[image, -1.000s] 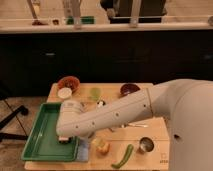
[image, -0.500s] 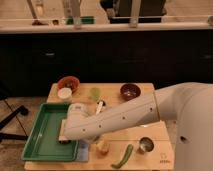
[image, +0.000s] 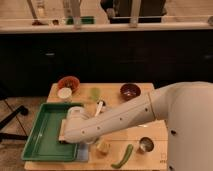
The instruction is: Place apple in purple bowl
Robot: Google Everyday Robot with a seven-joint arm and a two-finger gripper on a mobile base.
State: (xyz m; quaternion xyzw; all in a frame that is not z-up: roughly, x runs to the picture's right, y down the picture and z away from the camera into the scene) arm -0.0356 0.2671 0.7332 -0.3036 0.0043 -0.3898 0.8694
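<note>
Since half a second ago: white arm [image: 125,117] has swung lower and toward the front edge of the table; its end now sits nearer the apple. Objects on the table are unshifted.

Gripper [image: 78,141]: at the arm's far end, low over the right rim of the flat green plastic tray [image: 42,135], just left of the apple. The wrist housing covers it; cannot tell whether it is wide, narrow or holding anything.

Small roundish pale yellow apple [image: 103,146]: on the light wooden table [image: 150,131] near the front edge, partly under the forearm. Cannot tell if the gripper touches it.

Small round dark purple bowl [image: 130,91]: at the back of the table, right of centre, upright, well apart from the apple, on the far side of the arm.

Other items:
- Long curved green pepper [image: 123,156], front edge, just right of the apple.
- Small metal cup [image: 145,145], right of the pepper.
- Orange-red bowl [image: 68,83], back left corner.
- Small white cup [image: 64,93], touching or just in front of that bowl.
- Pale green item [image: 95,93], back centre; kind unclear.
</note>
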